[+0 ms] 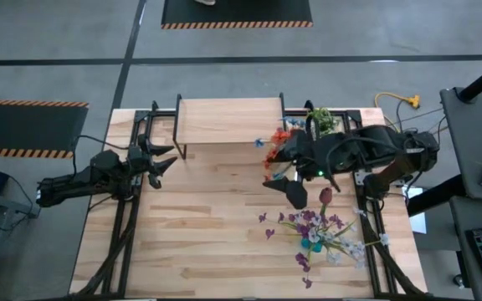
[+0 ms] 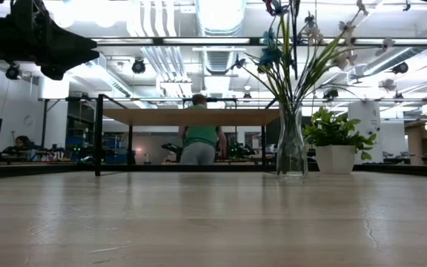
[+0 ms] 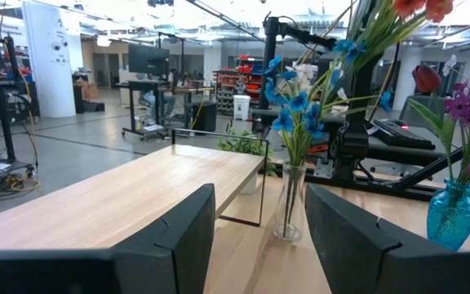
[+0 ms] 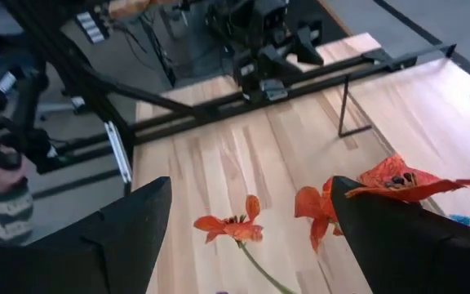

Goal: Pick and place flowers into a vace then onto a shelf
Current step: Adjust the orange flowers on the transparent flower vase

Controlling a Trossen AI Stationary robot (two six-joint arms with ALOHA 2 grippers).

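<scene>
the shelf (image 1: pixel 228 119) stands at the table's far edge. just beside its right end is the clear vase (image 2: pixel 291 148), already holding blue and orange flowers (image 1: pixel 279 140). the right gripper (image 1: pixel 284 169) hovers over those blooms with its fingers apart, gripping nothing. more flowers (image 1: pixel 320 234) lie well nearer than the shelf. the left gripper (image 1: pixel 164 159) waits off the shelf's left end, fingers spread. best to descend between the stems and grip the vase low, keeping it upright.

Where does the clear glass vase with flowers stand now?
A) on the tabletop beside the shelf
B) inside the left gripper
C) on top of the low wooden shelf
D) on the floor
A: in the low view the clear glass vase rests on the tabletop, next to the low wooden shelf.
</scene>
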